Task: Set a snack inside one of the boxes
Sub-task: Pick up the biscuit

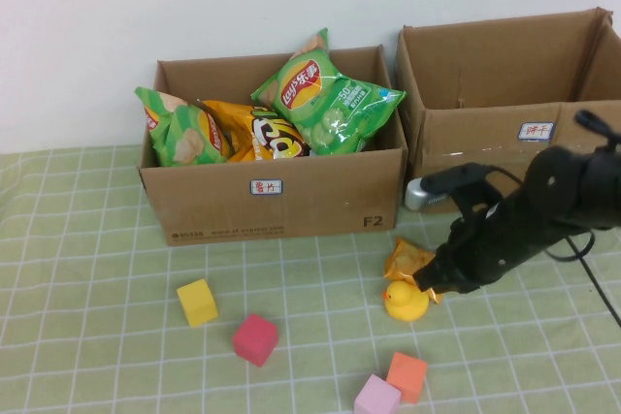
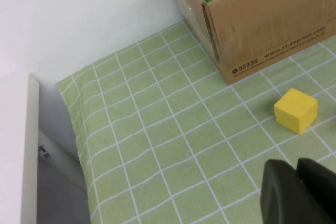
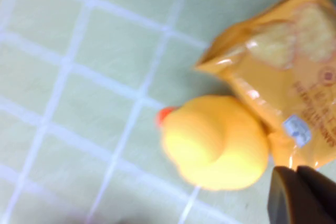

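A small orange snack packet [image 1: 408, 260] lies on the green checked cloth in front of the gap between the two boxes, touching a yellow rubber duck [image 1: 406, 301]. My right gripper [image 1: 434, 283] is down at the packet's near edge, beside the duck. In the right wrist view its fingers are shut and empty just short of the packet's edge [image 3: 283, 77], with the duck [image 3: 215, 142] close alongside. The left box [image 1: 272, 203] holds several chip bags [image 1: 325, 99]. The right box [image 1: 505, 133] looks empty. My left gripper [image 2: 297, 192] is shut and empty, low over the cloth, out of the high view.
Yellow [image 1: 197, 302], red [image 1: 255, 338], orange [image 1: 407, 375] and pink [image 1: 376, 397] blocks lie on the cloth in front of the boxes. The left wrist view shows the yellow block [image 2: 296, 110], the left box's corner [image 2: 262, 30] and the table's left edge.
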